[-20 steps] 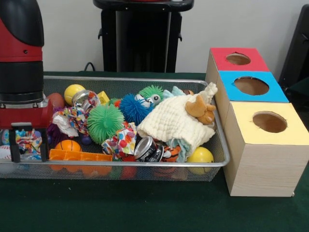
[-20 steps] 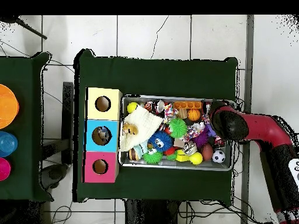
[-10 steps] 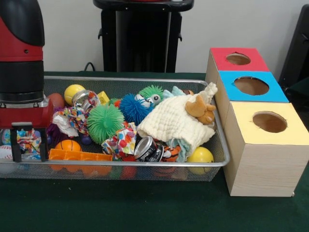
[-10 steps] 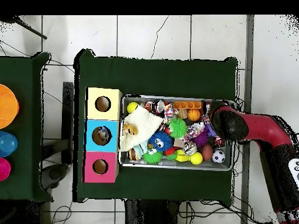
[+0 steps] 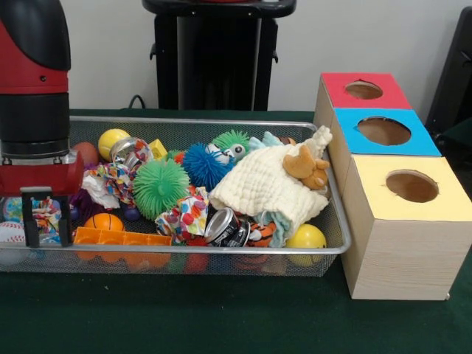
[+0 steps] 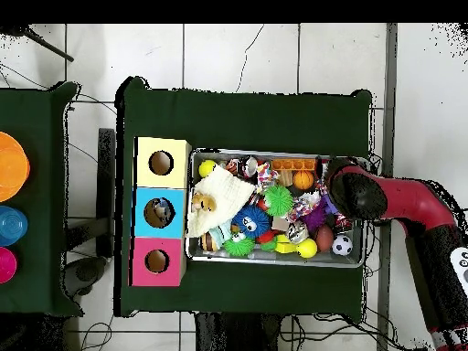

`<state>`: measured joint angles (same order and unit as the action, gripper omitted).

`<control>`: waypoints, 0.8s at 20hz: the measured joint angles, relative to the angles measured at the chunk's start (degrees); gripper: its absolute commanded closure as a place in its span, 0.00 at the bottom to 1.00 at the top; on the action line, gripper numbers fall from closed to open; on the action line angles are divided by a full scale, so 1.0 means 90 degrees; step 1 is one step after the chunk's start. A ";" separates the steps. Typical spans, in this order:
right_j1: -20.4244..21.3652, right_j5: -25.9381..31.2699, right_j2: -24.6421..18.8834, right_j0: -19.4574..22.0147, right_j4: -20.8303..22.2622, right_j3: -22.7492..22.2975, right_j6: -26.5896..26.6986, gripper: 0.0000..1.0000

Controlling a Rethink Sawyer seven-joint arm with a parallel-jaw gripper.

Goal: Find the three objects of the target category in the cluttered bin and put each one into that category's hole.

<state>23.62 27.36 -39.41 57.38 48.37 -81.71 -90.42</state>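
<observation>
The hand (image 5: pixel 46 217) hangs at the left end of the wire mesh bin (image 5: pixel 221 252) in the front view, its 2 black fingers (image 5: pixel 31 219) apart around a bit of colourful cloth, clamped on nothing. The bin's long axis runs across the desk (image 5: pixel 221 317), its right end just beside the wooden box. The blue-topped hole (image 5: pixel 384 130) sits between the red and yellow ones, facing up. No clear bottle shows among the clutter; a cream cloth (image 5: pixel 265 184) covers the right end. A silver can (image 5: pixel 225 227) lies against the near rim. Bare desk lies in front.
</observation>
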 measured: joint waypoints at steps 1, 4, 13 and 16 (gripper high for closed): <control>0.0000 -0.0001 0.0002 -0.0002 -0.0001 0.0000 0.0000 1.00; 0.0000 -0.0002 0.0002 -0.0003 -0.0003 0.0001 0.0000 0.00; -0.0003 -0.0004 0.0001 0.0006 -0.0005 0.0007 0.0000 0.00; -0.0006 -0.0003 0.0003 0.0007 -0.0004 0.0018 0.0000 0.00</control>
<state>23.57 27.33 -39.39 57.44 48.33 -81.55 -90.42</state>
